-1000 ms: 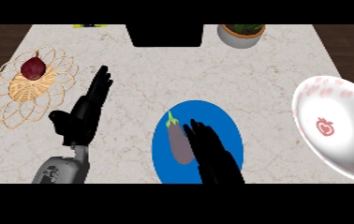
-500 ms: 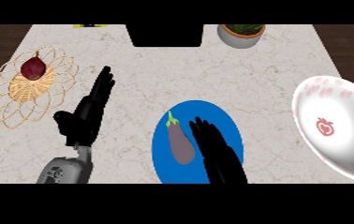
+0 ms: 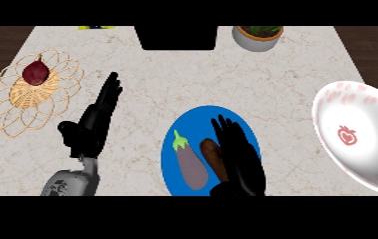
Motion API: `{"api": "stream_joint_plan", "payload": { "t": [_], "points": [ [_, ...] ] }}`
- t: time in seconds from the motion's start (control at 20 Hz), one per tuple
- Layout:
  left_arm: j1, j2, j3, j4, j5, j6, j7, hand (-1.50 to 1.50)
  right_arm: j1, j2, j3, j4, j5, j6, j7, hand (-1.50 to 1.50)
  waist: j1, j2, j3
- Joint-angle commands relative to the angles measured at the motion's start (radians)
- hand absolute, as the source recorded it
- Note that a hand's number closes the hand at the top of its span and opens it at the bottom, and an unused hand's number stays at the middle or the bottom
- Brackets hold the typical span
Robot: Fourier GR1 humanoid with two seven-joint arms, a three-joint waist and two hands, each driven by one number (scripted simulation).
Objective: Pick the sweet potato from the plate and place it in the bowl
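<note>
A blue plate (image 3: 193, 124) lies near the counter's front edge. On it lie a purple eggplant (image 3: 190, 165) with a green stem and, just right of it, a brown sweet potato (image 3: 212, 151), partly hidden. My right hand (image 3: 240, 158) rests over the plate with its fingers straight, touching the sweet potato's right side. The white bowl (image 3: 347, 133) with a red mark inside stands at the right edge. My left hand (image 3: 92, 120) stays open, fingers up, left of the plate.
A wicker trivet (image 3: 33, 95) with a dark red onion (image 3: 36, 73) sits at the far left. A potted plant (image 3: 258, 35) and a black block (image 3: 177, 37) stand along the back edge.
My right hand has slid slightly to the right on the plate, uncovering the brown sweet potato beside the eggplant. The left hand has barely moved.
</note>
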Motion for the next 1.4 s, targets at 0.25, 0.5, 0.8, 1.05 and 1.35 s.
{"api": "stream_joint_plan", "payload": {
  "t": [0.25,0.5,0.8,1.05,1.35],
  "points": [
    [-0.012,-0.014,0.019,0.006,-0.010,-0.013,0.014,0.00,-0.080,-0.024,0.009,0.115,0.006,0.100,-0.066,1.50,0.001,0.002,0.000],
    [-0.045,-0.022,0.014,-0.010,-0.025,-0.004,0.057,0.00,-0.119,-0.028,0.027,0.184,0.052,0.100,-0.124,1.50,0.002,0.001,0.000],
    [0.050,0.010,0.037,-0.029,0.011,-0.058,-0.020,0.00,-0.008,0.038,-0.045,0.137,-0.090,-0.083,-0.078,1.50,0.008,0.002,0.001],
    [0.002,-0.010,0.040,-0.010,-0.004,-0.024,0.008,0.00,0.013,0.040,-0.199,-0.066,-0.414,-0.278,0.081,1.50,-0.018,0.001,0.004],
    [-0.045,-0.038,0.013,-0.031,-0.038,0.012,0.070,0.00,-0.038,0.041,-0.108,-0.143,-0.379,-0.485,0.058,1.50,-0.001,-0.001,0.001]
  ]
}}
